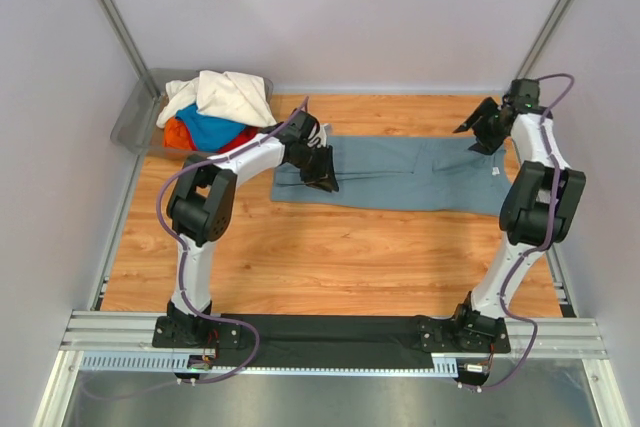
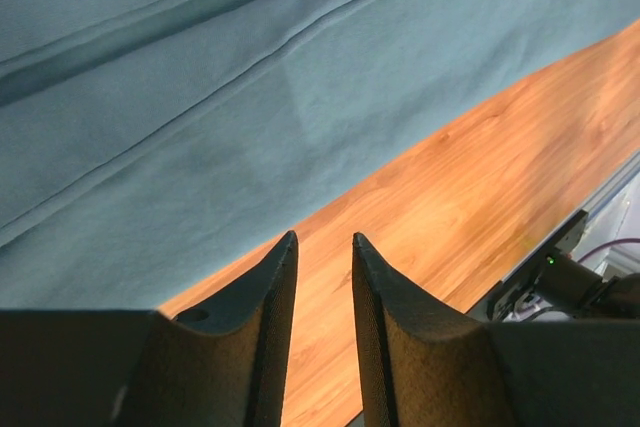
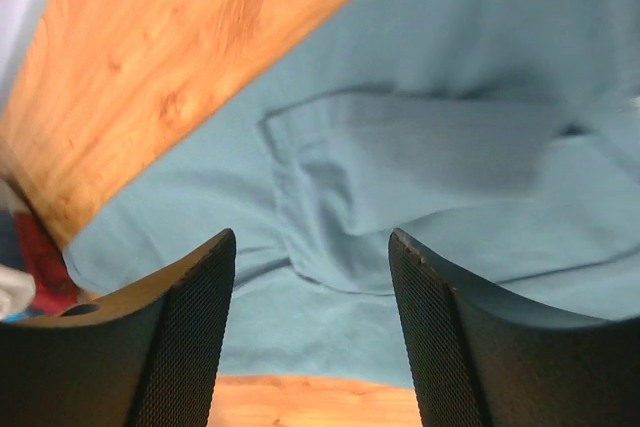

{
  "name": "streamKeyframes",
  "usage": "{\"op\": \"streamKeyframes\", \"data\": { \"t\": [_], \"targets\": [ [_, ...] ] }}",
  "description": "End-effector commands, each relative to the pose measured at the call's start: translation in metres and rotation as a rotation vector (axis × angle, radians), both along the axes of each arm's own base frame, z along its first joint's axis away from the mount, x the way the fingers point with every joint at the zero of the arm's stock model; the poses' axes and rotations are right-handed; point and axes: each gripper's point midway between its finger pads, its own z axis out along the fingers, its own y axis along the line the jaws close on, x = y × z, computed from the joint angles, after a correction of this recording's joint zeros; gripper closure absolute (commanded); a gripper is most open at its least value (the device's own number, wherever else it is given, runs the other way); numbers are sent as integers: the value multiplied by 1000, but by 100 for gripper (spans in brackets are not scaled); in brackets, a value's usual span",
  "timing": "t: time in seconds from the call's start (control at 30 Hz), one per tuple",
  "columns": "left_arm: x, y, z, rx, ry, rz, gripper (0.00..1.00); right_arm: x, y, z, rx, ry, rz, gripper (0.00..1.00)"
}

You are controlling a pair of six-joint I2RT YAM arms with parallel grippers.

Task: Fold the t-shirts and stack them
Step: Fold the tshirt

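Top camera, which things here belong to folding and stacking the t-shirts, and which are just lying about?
Belong to the job:
- grey-blue t-shirt, folded lengthwise into a long strip on the wooden table
- cream-white shirt, bright blue shirt and red-orange shirt, heaped in the grey plastic bin

Just there:
- grey plastic bin, only holding the heap
- wooden table

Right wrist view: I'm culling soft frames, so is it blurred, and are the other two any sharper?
Right wrist view: slightly blurred, the grey-blue t-shirt folds and table grain smeared. Left wrist view: crisp seams, a pale sheen on the wood. Top external view: sharp, evenly lit.
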Motion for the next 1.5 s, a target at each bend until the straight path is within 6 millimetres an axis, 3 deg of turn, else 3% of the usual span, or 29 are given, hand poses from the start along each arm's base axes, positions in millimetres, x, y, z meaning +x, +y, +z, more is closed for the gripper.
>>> {"op": "streamKeyframes", "data": {
  "t": [0.0, 0.1, 0.17, 0.2, 0.37, 0.47, 0.6, 0.83, 1.1, 1.23, 1.47],
  "targets": [
    [10, -20, 29, -78, -76, -48, 64, -10, -56, 29, -85, -27, -62, 36],
    [15, -30, 29, -112, -65, -62, 62, -17, -70, 22, -93, 5, -82, 36],
    [29, -44, 40, -169, -102, -67, 59, -16, -75, 14, -101, -15, -82, 32],
    [27, -46, 35, -171, -86, -73, 59, -16, -78, 9, -94, -10, -93, 29],
    [43, -63, 51, -234, -112, -64, 57, -14, -75, -15, 70, -2, -148, 27],
    [48, -71, 51, -260, -108, -51, 57, -10, -74, -24, 116, -1, -171, 28],
    [49, -76, 51, -273, -108, -50, 58, -8, -78, -36, 143, -1, -200, 32],
    [45, -71, 47, -249, -109, -46, 59, 2, -78, -46, 171, -18, -206, 49],
    [42, -68, 43, -232, -108, -55, 60, 10, -79, -57, 191, -18, -209, 58],
    [46, -70, 47, -241, -132, -63, 59, 23, -83, -51, 168, -76, -168, 79],
    [60, -81, 52, -303, -190, -54, 57, 53, -76, -11, 127, -335, 18, 82]
  ]
}}
